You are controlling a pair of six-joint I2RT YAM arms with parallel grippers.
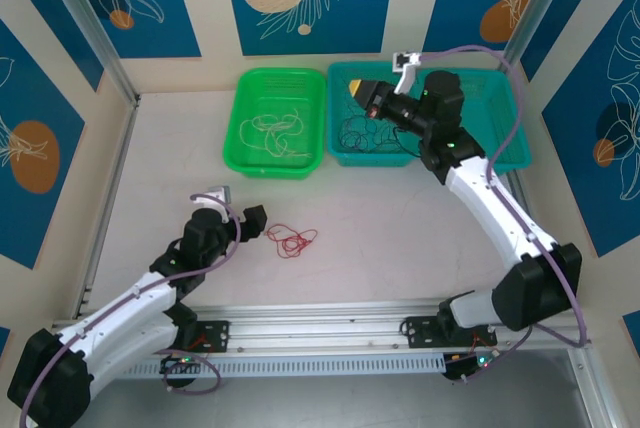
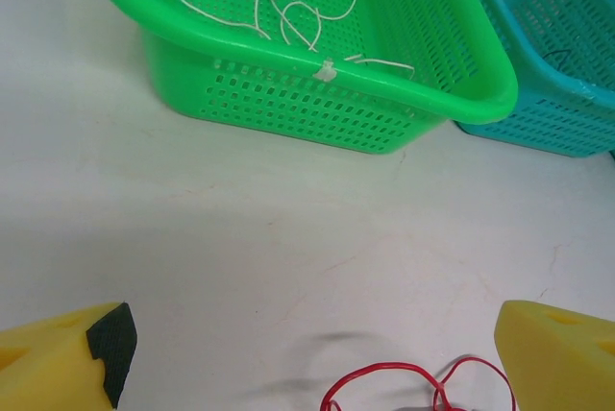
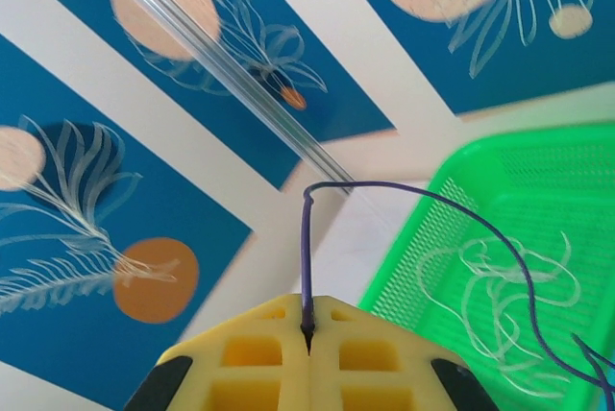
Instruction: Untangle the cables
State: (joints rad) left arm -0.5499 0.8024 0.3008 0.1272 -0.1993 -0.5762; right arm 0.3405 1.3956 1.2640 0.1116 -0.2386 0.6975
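Note:
A red cable (image 1: 291, 240) lies curled on the table, with my left gripper (image 1: 254, 220) just left of it. In the left wrist view the left gripper (image 2: 312, 334) is open, its yellow fingers (image 2: 58, 358) wide apart and the red cable (image 2: 423, 382) low between them. My right gripper (image 1: 359, 91) hovers over the left teal basket (image 1: 500, 138). The right gripper (image 3: 309, 320) is shut on a thin dark purple cable (image 3: 307, 257), which arcs off to the right. Black cables (image 1: 365, 133) lie in the left teal basket. Cream-white cables (image 1: 272, 131) lie in the green basket (image 1: 245, 163).
The three baskets stand side by side at the back of the table, against the blue patterned wall. Metal frame posts (image 1: 85, 23) rise at the back corners. An aluminium rail (image 1: 320, 323) runs along the near edge between the arm bases.

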